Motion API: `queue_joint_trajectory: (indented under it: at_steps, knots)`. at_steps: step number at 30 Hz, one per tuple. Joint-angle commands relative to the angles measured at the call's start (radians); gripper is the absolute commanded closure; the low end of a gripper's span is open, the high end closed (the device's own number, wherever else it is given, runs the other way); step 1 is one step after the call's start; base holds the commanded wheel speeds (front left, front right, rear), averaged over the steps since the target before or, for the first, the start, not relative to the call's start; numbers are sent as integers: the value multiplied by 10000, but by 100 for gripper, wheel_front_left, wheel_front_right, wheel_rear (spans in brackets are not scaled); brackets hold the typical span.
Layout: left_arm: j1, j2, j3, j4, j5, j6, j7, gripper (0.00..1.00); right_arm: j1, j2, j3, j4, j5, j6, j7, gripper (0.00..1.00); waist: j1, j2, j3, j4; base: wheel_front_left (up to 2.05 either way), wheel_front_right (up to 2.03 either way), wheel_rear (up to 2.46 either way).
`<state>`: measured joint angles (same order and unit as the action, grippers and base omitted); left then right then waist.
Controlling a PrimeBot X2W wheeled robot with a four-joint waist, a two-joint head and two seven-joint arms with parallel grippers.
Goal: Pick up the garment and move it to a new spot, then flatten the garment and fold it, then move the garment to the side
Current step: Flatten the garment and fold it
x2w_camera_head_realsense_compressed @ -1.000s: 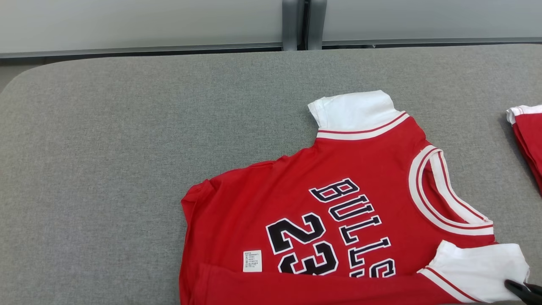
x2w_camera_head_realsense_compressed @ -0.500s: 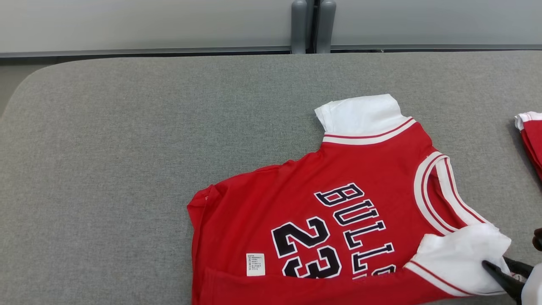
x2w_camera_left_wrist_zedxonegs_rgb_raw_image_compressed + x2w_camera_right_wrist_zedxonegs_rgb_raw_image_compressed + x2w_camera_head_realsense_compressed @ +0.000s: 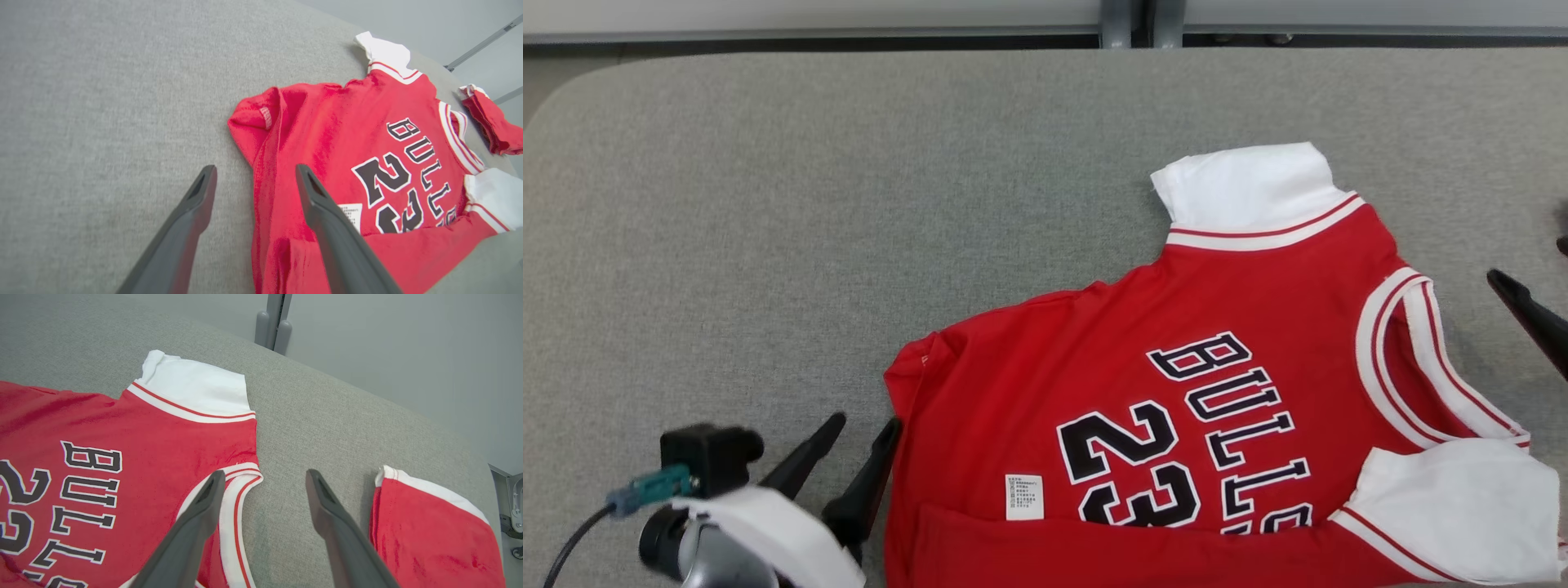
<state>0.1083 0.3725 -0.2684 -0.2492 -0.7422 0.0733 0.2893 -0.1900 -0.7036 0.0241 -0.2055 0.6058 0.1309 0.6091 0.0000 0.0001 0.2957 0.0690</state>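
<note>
The garment (image 3: 1225,302) is a red jersey with white sleeves and "BULLS 23" lettering. It lies on the grey padded table (image 3: 768,204), its near edge folded over onto itself. My left gripper (image 3: 866,426) is open just beside the garment's left edge. In the left wrist view the left gripper (image 3: 255,170) straddles that edge of the garment (image 3: 347,134) with nothing pinched. My right gripper (image 3: 1529,260) is open at the far right, off the collar. In the right wrist view the right gripper (image 3: 265,475) hovers over bare table next to the striped neckline of the garment (image 3: 143,433).
A second red and white garment (image 3: 429,522), folded, lies to the right of the jersey and shows in the left wrist view too as a folded bundle (image 3: 490,122). A grey post (image 3: 1134,20) stands behind the table's far edge. Bare table stretches to the left.
Both grippers have opened. The right one let go of the near white sleeve and moved up beside the collar. The left gripper has come into view. The camera has tilted down.
</note>
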Motion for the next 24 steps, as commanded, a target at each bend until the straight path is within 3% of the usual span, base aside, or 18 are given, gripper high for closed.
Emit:
queue_joint_trajectory:
  at_steps: [1, 7, 12, 13, 14, 16, 21, 22, 24]
  knots:
    - [-1143, -210, -328, 91, 207, -30, 269, 0, -967, -33, 443, 295, -241, -3, 125, 0, 0, -1, 730, 413, 0, 0, 0]
    - [-3429, -735, -1252, 1215, 675, -323, 982, 0, -3631, 335, 1765, 1841, -723, -3, 274, 0, 0, -1, 1488, 848, 0, 0, 0]
    - [-4205, -1003, -1546, 1921, 707, -565, 1123, 0, -4873, 425, 2520, 2812, -890, -3, 242, 0, 0, -1, 1735, 1110, 0, 0, 0]
    - [-4346, -1038, -1609, 2068, 738, -653, 1128, 4, -5108, 454, 2680, 3055, -891, -3, 241, 0, 0, -1, 1774, 1158, 0, 0, 0]
    - [-4447, -1105, -1661, 2181, 698, -715, 1130, 13, -5322, 471, 2843, 3257, -876, -3, 274, 0, 0, -1, 1806, 1197, 0, 0, 0]
    - [-4624, -1176, -1762, 2382, 655, -840, 1164, 23, -5705, 490, 3125, 3659, -833, -3, 310, 0, 0, -1, 1862, 1277, 0, 0, 0]
    - [-4891, -1349, -2009, 2769, 582, -1062, 1230, 67, -6322, 613, 3602, 4577, -672, -3, 328, 0, 0, -1, 1975, 1511, 0, 0, 0]
    - [-4961, -1408, -2058, 2837, 568, -1110, 1220, 94, -6403, 620, 3697, 4727, -639, -3, 387, 0, 0, -1, 2007, 1563, 0, 0, 0]
    - [-5099, -1503, -2122, 2996, 556, -1183, 1166, 100, -6508, 713, 3829, 5068, -509, -3, 529, 0, 0, -1, 2051, 1651, 0, 0, 0]
